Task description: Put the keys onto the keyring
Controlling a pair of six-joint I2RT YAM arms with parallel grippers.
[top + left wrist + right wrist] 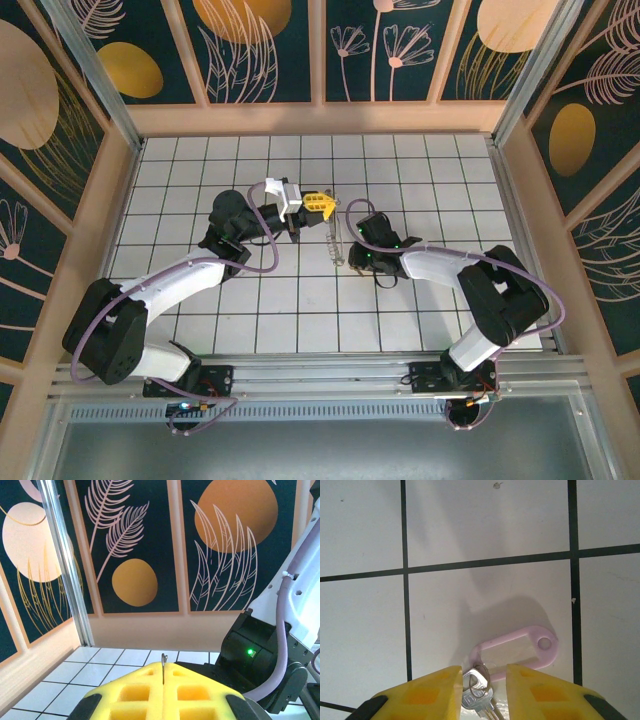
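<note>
My left arm reached to the middle of the tiled table [180, 170], its gripper [318, 203] pressed together on the thin ring [338, 243]. My right arm bent in beside it, its gripper [484, 672] facing down and closing on the key [476, 690]. The key's lilac tag [520, 650] stuck out over a tile. The two grippers sat near each other.
</note>
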